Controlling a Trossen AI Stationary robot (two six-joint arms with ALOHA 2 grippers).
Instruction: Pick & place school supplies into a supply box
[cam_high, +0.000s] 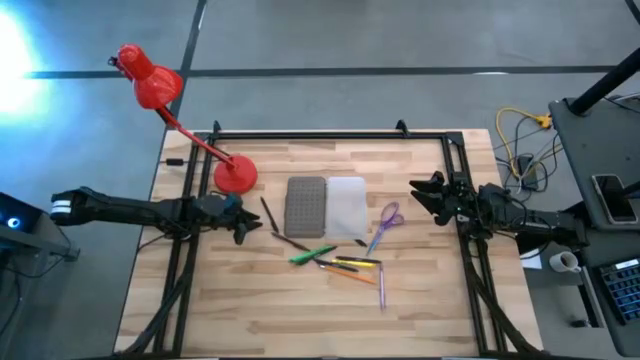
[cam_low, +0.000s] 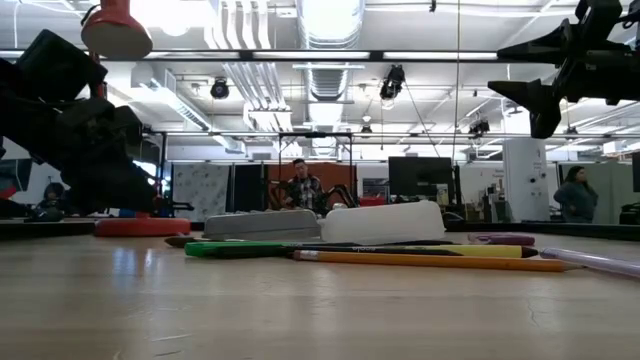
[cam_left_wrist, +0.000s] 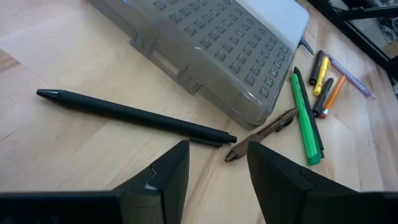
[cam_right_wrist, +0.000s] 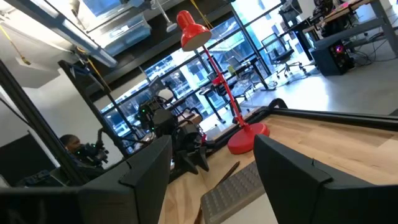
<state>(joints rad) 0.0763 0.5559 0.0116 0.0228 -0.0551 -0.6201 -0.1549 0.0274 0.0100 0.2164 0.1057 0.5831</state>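
Note:
The supply box (cam_high: 325, 206) lies on the table with its grey ribbed half (cam_left_wrist: 211, 50) and whitish half (cam_high: 347, 207) side by side. Purple scissors (cam_high: 388, 222) lie to its right. Near it lie a green marker (cam_high: 312, 254), yellow (cam_high: 358, 262), orange (cam_high: 350, 275) and purple (cam_high: 381, 287) pens. A dark pen (cam_left_wrist: 134, 115) and a brown pen (cam_left_wrist: 264, 132) lie left of the box. My left gripper (cam_high: 245, 224) is open, low, just left of the dark pen, fingers either side of its clip end (cam_left_wrist: 217, 165). My right gripper (cam_high: 425, 192) is open and raised (cam_low: 535, 75) right of the scissors.
A red desk lamp stands with its base (cam_high: 235, 176) at the table's far left, its arm slanting out to the head (cam_high: 145, 78) beyond the edge. A black frame rail (cam_high: 330, 135) runs along the far edge. Bare wood lies along the near side (cam_high: 300, 320).

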